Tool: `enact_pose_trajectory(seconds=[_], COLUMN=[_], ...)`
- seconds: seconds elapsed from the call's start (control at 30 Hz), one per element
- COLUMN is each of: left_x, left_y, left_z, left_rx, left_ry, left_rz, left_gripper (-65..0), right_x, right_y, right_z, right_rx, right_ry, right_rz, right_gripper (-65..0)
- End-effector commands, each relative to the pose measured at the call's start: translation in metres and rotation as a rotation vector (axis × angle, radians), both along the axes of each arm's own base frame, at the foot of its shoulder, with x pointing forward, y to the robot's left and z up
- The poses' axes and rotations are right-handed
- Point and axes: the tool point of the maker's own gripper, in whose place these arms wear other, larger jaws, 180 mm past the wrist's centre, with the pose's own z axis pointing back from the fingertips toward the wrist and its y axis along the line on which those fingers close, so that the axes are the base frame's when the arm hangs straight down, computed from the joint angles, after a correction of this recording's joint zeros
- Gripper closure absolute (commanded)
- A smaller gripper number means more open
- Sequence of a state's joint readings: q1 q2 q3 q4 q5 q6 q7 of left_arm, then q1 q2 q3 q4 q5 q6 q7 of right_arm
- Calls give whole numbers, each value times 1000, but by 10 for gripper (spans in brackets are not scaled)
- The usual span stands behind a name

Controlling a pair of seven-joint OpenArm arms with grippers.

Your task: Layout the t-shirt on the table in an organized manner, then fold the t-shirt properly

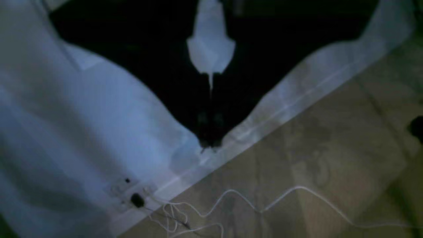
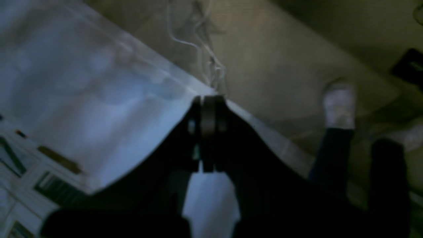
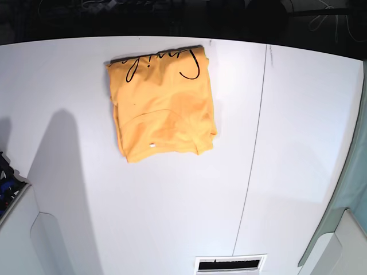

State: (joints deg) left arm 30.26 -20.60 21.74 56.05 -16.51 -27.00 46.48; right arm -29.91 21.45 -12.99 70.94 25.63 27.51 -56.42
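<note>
An orange-yellow t-shirt is seen lying on a white table, with black cursive lettering shown along the shirt's far edge. A thin dark seam line is drawn across the table to the right of the shirt. In the wrist views the table is rendered bluish-white (the lighting there is dim), both grippers appear as black shapes, and beyond the table's edge a tan floor is crossed by thin white cables.

Both grippers, left and right, are black (blurred), with tapering jaws.
</note>
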Motion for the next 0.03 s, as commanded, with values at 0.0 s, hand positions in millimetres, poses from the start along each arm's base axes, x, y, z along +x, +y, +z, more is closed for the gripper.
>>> enact_pose_trajectory(seconds=[0.0], left_x=[3], left_y=[-6], left_z=[-2], left_rx=[-11], left_ry=[4], left_rz=[6], left_gripper=[0], right_x=[-1], right_y=[-1], right_z=[0], right_rx=[0], right_ry=[12], right_rz=[0], right_gripper=[0])
